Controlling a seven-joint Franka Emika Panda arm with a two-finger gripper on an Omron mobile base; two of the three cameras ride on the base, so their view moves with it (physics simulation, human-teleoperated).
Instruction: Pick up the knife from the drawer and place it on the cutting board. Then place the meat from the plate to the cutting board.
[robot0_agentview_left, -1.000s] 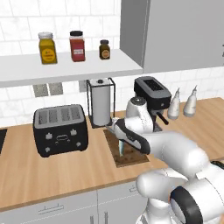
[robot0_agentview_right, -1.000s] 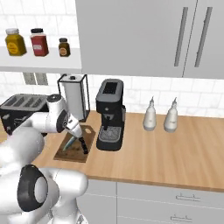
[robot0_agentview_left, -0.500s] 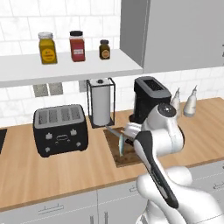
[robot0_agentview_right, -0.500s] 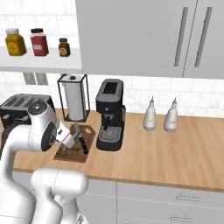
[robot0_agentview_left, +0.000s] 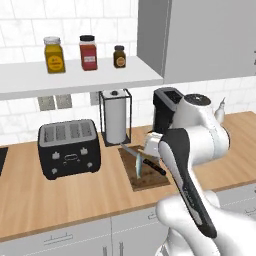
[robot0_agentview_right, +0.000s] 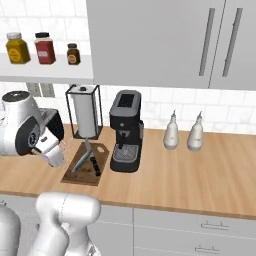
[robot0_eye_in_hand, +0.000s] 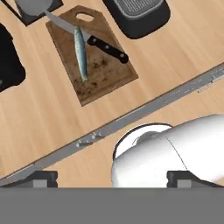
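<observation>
Apparently the meat lies across the knife on the cutting board.

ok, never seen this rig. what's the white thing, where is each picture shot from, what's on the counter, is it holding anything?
The white thing is a rendered robot arm on a driving base in a simulated kitchen. Two pictures come from cameras on the base, behind the arm to its left and right. The third comes from a camera on the hand, looking down at the counter.

On the wooden counter lies a dark brown cutting board. On it are the black-handled knife and the slim grey-blue meat, lying across the blade. Around the board stand a black toaster, a paper towel holder, a coffee machine and two pale bottles. Three jars sit on the shelf above.

The hand is open and holds nothing; it hangs above the counter's front edge, near the board.
</observation>
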